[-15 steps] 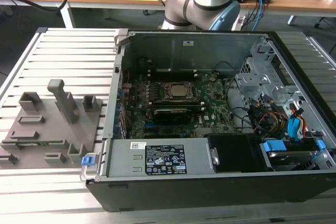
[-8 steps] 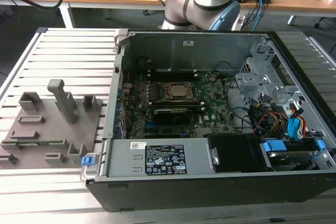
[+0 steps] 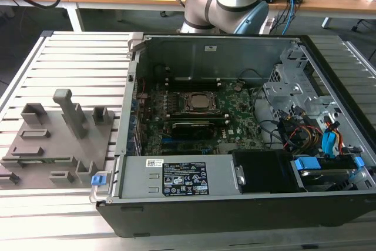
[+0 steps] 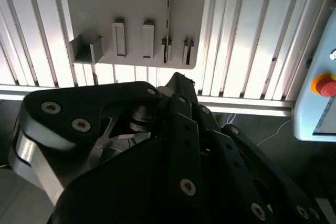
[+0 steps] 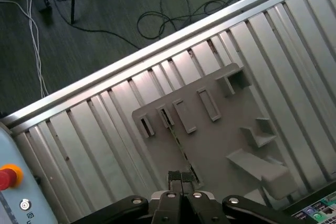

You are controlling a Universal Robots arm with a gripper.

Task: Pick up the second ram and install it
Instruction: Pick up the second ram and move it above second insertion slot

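The second ram (image 5: 177, 141), a thin green stick seen edge-on, stands in a slot of the holder tray (image 3: 59, 145) at the exterior view's left. In the first wrist view the gripper (image 5: 181, 174) hangs over the stick's near end with its black fingertips pressed together; contact cannot be told. The tray is matte grey plastic with blocky pockets and lies on the ribbed aluminium table (image 3: 82, 63). Rightward lies the open black metal computer case (image 3: 235, 213), showing its green motherboard (image 3: 238, 113).

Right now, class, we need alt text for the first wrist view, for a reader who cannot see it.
The gripper, shut, hangs above a grey holder tray on a slatted metal table. A thin stick, apparently the second ram, stands on edge in the tray.
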